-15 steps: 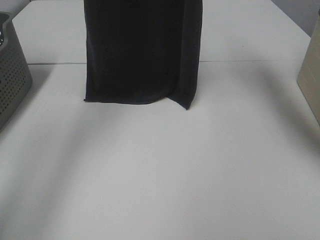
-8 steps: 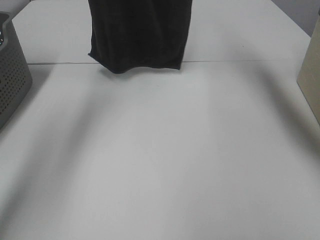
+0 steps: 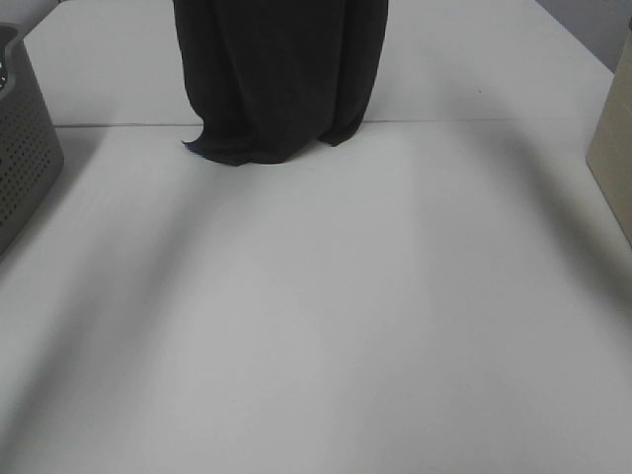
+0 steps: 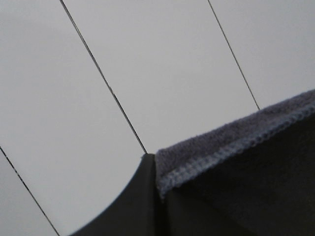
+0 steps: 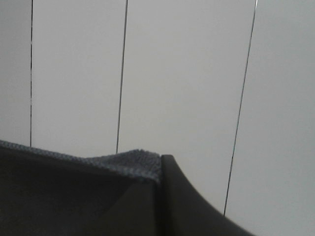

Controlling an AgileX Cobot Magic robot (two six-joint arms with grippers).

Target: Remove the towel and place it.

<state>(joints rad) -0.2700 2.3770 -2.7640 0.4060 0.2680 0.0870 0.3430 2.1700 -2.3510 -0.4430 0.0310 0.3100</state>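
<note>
Both top corners pinched; towel (image 3: 281, 79) hangs below.
Exterior high: hands out of frame above; towel's long axis vertical, lower hem bunched and seemingly brushing the counter (image 3: 326, 316). It is held high, presumably to spread it before laying. Left wrist: left hand (image 4: 153, 169) closed on the stitched top edge. Right wrist: right hand (image 5: 160, 169) clamps the opposite corner likewise.

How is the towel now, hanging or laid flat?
Hanging: the towel drapes down from above the frame, its lower edge bunched in folds at the table; not spread flat.
</note>
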